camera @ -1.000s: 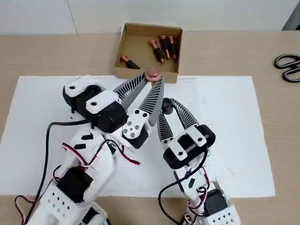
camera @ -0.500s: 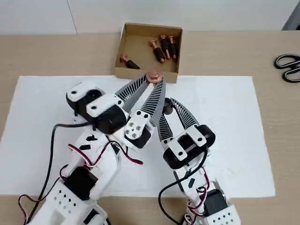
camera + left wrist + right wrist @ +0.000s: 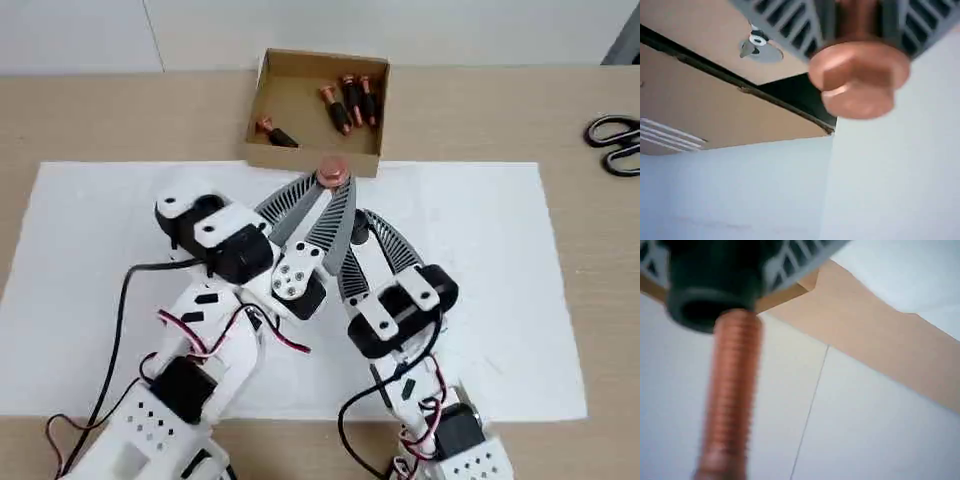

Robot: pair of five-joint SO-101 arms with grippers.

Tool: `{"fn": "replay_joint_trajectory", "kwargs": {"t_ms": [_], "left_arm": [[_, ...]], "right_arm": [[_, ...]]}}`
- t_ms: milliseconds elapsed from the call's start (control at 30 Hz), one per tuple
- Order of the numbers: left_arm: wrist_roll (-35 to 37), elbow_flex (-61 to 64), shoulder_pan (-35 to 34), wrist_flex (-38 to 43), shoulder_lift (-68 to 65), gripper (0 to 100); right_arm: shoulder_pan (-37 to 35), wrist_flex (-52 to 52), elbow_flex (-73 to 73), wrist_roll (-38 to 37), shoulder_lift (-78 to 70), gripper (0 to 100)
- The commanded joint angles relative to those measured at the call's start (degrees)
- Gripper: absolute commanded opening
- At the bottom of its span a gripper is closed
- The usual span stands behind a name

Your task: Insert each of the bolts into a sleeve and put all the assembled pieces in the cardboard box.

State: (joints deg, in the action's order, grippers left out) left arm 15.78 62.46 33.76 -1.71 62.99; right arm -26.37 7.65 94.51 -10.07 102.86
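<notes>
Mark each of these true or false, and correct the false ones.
1. The left pincer grips a copper bolt just below its head. True.
2. The right pincer is open and empty. False: it is shut on a black sleeve.
3. The cardboard box holds four assembled pieces. True.
4. The scissors lie on the white sheet. False: they lie on the bare table, beyond the sheet's edge.
5. The copper bolt's threaded end meets the black sleeve's mouth. True, as the right wrist view shows.
</notes>
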Motion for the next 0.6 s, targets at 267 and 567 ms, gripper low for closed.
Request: {"fn": "replay_joint_trajectory", "kwargs": {"t_ms": [267, 567], "left_arm": [[0.26, -0.13, -0.18, 3.34, 1.23, 1], [0.26, 0.13, -0.18, 3.43, 0.88, 1]], "right_arm": [[0.31, -1.01, -1.93, 0.09, 1.1, 0.4], [0.31, -1.36, -0.97, 0.09, 1.1, 0.4]]}}
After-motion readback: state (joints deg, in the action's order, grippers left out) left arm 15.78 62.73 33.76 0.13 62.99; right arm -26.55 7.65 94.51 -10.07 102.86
